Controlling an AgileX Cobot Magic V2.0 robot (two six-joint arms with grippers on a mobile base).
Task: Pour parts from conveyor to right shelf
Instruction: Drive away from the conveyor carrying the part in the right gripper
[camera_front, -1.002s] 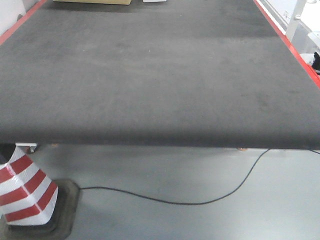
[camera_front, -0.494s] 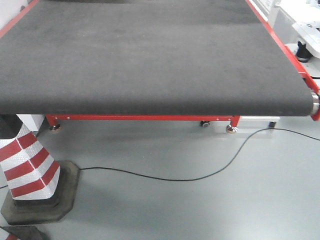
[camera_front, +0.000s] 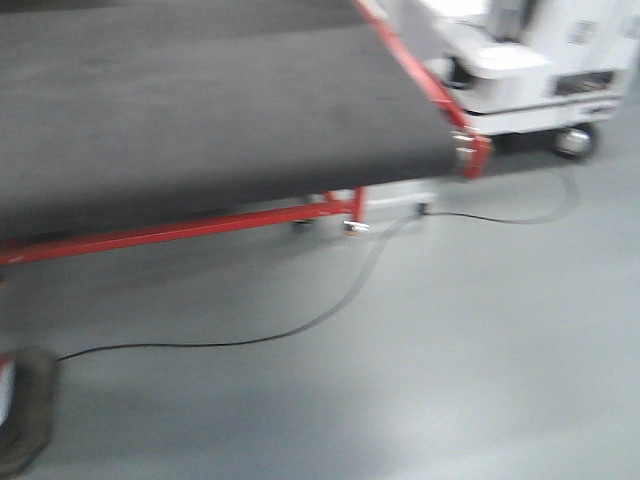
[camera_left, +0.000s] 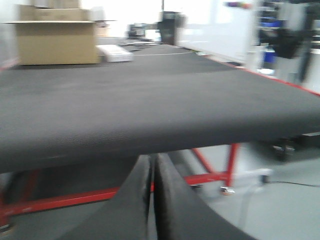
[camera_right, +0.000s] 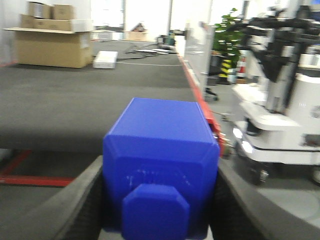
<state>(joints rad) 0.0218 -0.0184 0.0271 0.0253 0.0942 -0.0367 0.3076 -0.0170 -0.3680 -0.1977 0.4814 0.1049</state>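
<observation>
Your right gripper (camera_right: 161, 175) is clamped on the blue block (camera_right: 160, 135). The dark pads (camera_right: 80, 200) press against both of its sides, and its knob faces the wrist camera. The block is off the conveyor (camera_right: 75, 110), held in the air short of the belt's near end, toward its right-hand corner. Your left gripper (camera_left: 152, 167) holds nothing. Its two fingers (camera_left: 130, 200) lie pressed together with only a hairline seam between them, pointing toward the conveyor's near edge.

At the far end of the conveyor stands a large cardboard box (camera_right: 50, 47), with a flat white box (camera_right: 105, 59) just beside it on the belt. Under the conveyor runs its red frame (camera_front: 200, 228). A black cable (camera_front: 300, 322) trails over the grey floor (camera_front: 450, 380) in front of the conveyor, passing its near right leg. Just past the conveyor's right edge stands a white wheeled machine (camera_front: 520, 70), close to the red edge strip. In the right wrist view it fills the space to the right of the held block. A leafy plant (camera_right: 227, 37) stands farther back along that side of the conveyor. Off the conveyor's near left, a dark rubber base (camera_front: 22, 410) sits on the floor. The front view is blurred.
</observation>
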